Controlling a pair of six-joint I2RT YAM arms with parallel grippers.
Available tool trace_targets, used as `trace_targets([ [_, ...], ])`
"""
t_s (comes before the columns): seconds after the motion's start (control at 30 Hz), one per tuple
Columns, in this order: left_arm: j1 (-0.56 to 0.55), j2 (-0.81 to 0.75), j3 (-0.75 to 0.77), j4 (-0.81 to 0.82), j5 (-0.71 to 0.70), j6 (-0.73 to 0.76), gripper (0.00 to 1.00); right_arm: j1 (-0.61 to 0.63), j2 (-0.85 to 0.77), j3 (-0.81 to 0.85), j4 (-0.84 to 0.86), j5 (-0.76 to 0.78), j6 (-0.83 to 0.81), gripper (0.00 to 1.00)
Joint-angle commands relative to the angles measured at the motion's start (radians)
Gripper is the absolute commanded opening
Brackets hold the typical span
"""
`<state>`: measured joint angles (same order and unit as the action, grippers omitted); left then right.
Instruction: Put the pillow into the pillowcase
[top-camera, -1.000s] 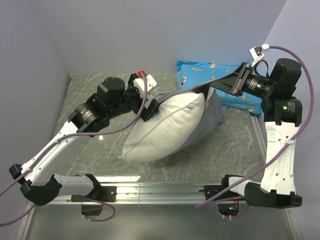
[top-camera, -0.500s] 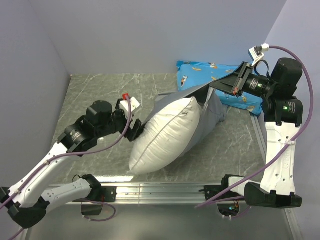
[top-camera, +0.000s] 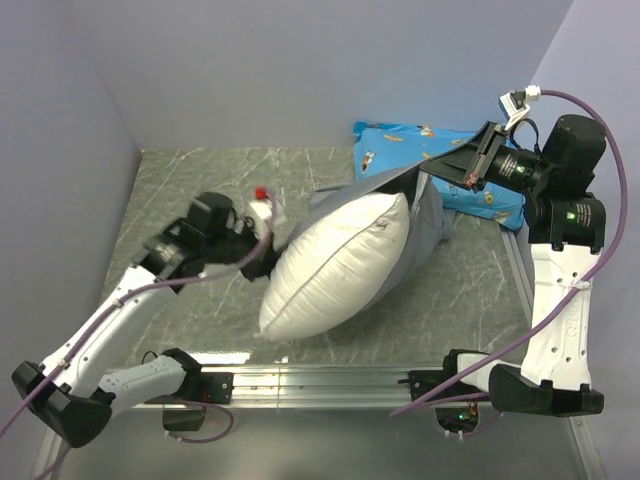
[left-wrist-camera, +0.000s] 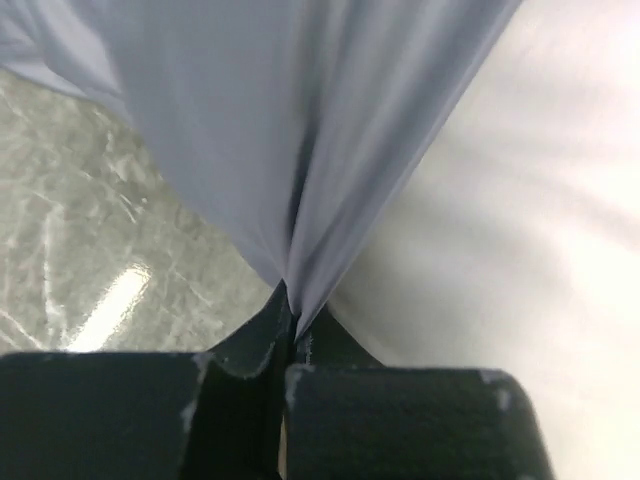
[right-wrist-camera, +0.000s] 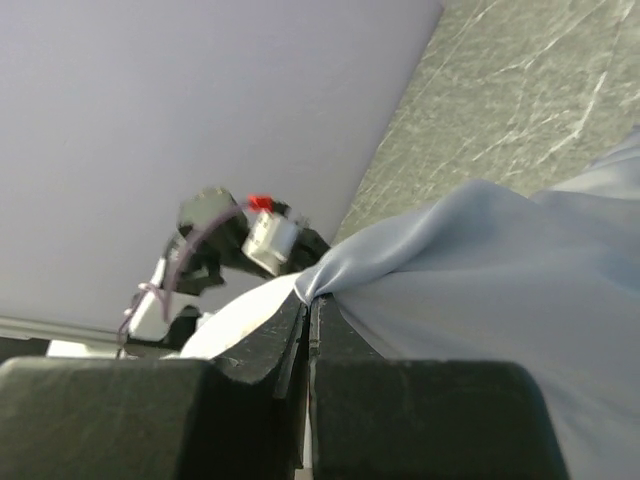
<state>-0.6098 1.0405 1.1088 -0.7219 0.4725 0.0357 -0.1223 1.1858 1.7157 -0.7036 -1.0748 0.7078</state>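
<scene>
Beside the pillow (top-camera: 340, 265), the left end effector (left-wrist-camera: 290, 305) clamps the pillowcase (left-wrist-camera: 250, 130).

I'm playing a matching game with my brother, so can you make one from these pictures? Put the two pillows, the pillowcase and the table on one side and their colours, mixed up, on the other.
Things:
1. pillow
2. pillowcase
3. printed pillow
4. table

Colours:
A. blue with little cartoons
B. dark with pale marble veins
C. plain white
D. plain grey

Pairs: 1-C, 2-D, 3-A, 4-B
</scene>
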Motion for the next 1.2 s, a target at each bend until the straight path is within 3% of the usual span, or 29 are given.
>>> trace_targets([
  [0.0,0.247,0.013,0.207,-0.126,0.369,0.01,0.0,-0.028,0.02,0.114,0.119,0.088,-0.068,0.0],
  [0.03,0.312,0.045,0.305,-0.148,0.517,0.021,0.0,-0.036,0.037,0.201,0.116,0.09,-0.082,0.0],
  [0.07,0.452,0.135,0.538,-0.177,0.6,0.017,0.0,-0.04,0.066,0.24,0.121,0.087,-0.093,0.0],
  [0.1,0.534,0.185,0.656,-0.191,0.692,-0.008,0.0,-0.043,0.075,0.281,0.139,0.091,-0.102,0.0],
  [0.13,0.606,0.229,0.76,-0.092,0.803,-0.18,0.0,-0.054,0.086,0.357,0.147,0.099,-0.106,0.0],
  [0.17,0.751,0.281,0.874,0.061,0.934,-0.342,0.0,-0.062,0.101,0.392,0.156,0.104,-0.111,0.0],
  [0.2,0.796,0.285,0.866,0.292,0.966,-0.561,0.0,-0.071,0.109,0.425,0.173,0.107,-0.11,0.0],
  [0.23,0.83,0.276,0.823,1.014,0.947,-1.09,0.0,-0.083,0.116,0.482,0.182,0.119,-0.1,0.0],
  [0.27,0.899,0.28,0.757,1.299,0.895,-1.337,0.0,-0.111,0.121,0.501,0.199,0.125,-0.078,0.0],
  [0.3,0.912,0.308,0.808,1.39,0.881,-1.461,0.0,-0.128,0.114,0.51,0.246,0.134,-0.065,0.0],
  [0.33,0.914,0.34,0.903,1.259,0.865,-1.342,0.0,-0.138,0.103,0.489,0.268,0.172,-0.054,0.0],
  [0.37,0.92,0.398,1.101,0.796,0.827,-1.215,0.0,-0.142,0.062,0.452,0.297,0.177,-0.032,0.0],
  [0.4,0.92,0.408,1.144,0.685,0.778,-1.076,0.0,-0.14,0.035,0.338,0.361,0.168,-0.015,0.0],
  [0.43,0.903,0.395,1.123,0.656,0.772,-1.036,0.0,-0.135,0.006,0.264,0.39,0.159,0.005,0.0],
  [0.5,0.883,0.282,0.895,0.668,0.7,-0.975,0.01,-0.085,-0.063,0.12,0.391,0.145,0.03,0.0],
  [0.53,0.881,0.256,0.852,0.601,0.668,-0.854,0.01,-0.053,-0.078,0.008,0.369,0.148,0.012,0.0],
  [0.6,0.858,0.268,0.874,0.531,0.655,-0.801,0.0,-0.01,-0.084,-0.031,0.361,0.144,-0.04,0.0],
  [0.67,0.901,0.318,1.045,0.561,0.658,-0.839,0.0,-0.026,-0.02,0.109,0.395,0.13,0.026,0.0],
  [0.7,0.921,0.331,1.101,0.65,0.652,-0.87,0.0,-0.054,0.01,0.187,0.47,0.096,0.069,0.0],
  [0.77,0.993,0.343,1.24,0.671,0.565,-0.892,0.0,-0.143,0.105,0.462,0.518,0.087,0.171,0.0],
  [0.83,1.015,0.323,1.252,0.604,0.482,-0.82,0.0,-0.213,0.132,0.588,0.585,0.095,0.235,0.0],
  [0.87,1.015,0.275,1.155,0.601,0.432,-0.8,0.0,-0.215,0.1,0.558,0.604,0.105,0.255,0.0],
  [0.93,0.974,0.227,0.995,0.545,0.437,-0.727,0.01,-0.168,0.022,0.281,0.648,0.125,0.231,0.0],
  [0.97,0.878,0.255,1.006,0.412,0.325,-0.614,0.01,-0.089,-0.024,0.213,0.61,0.14,0.119,0.0],
  [1.0,0.846,0.289,1.049,0.286,0.302,-0.515,0.0,-0.051,-0.022,0.19,0.426,0.165,0.046,0.0],
  [1.03,0.854,0.329,1.1,0.226,0.334,-0.467,0.0,-0.031,-0.011,0.196,0.4,0.127,0.009,0.0],
  [1.1,1.045,0.411,1.29,0.342,0.569,-0.593,0.0,-0.132,0.061,0.313,0.474,0.098,0.089,0.0],
  [1.13,1.109,0.408,1.33,0.422,0.569,-0.722,0.0,-0.187,0.084,0.443,0.559,0.081,0.175,0.0],
  [1.17,1.206,0.353,1.312,0.604,0.562,-0.765,0.0,-0.257,0.112,0.485,0.638,0.061,0.335,0.0],
])
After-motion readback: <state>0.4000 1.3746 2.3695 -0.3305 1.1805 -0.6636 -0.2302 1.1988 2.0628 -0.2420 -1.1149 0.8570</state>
